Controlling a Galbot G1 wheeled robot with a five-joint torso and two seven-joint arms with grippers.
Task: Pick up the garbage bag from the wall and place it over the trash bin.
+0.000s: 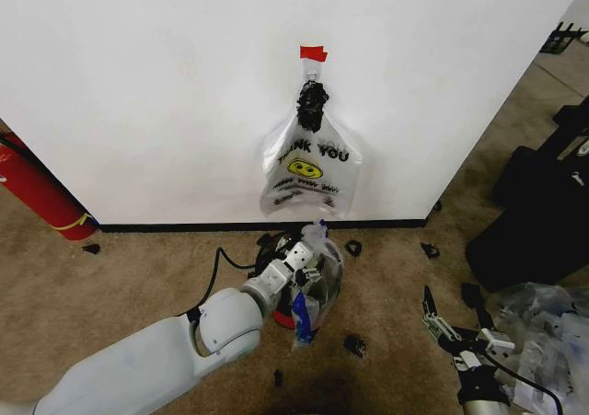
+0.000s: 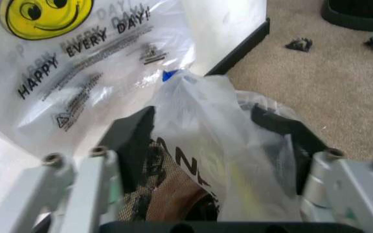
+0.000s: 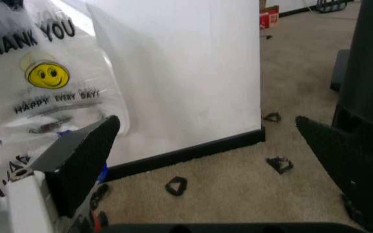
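Note:
The garbage bag (image 1: 324, 254), thin see-through plastic with blue strips, is bunched over the trash bin (image 1: 283, 319), whose red body shows low at the foot of the wall. My left gripper (image 1: 311, 259) reaches over the bin and is closing on the bag. In the left wrist view the crinkled garbage bag (image 2: 212, 145) bulges up between the left gripper's (image 2: 203, 116) black fingertips (image 2: 134, 136). A blue strip hangs down the bin's near side. My right gripper (image 1: 448, 305) waits open, low at the right; nothing lies between the right gripper's (image 3: 203, 126) fingers.
A "THANK YOU" smiley bag (image 1: 310, 171) hangs on the wall just above the bin. A red fire extinguisher (image 1: 37, 194) leans at the far left. Black cases (image 1: 534, 222) and a heap of clear plastic wrap (image 1: 543, 332) crowd the right. Small black bits (image 1: 354, 344) dot the carpet.

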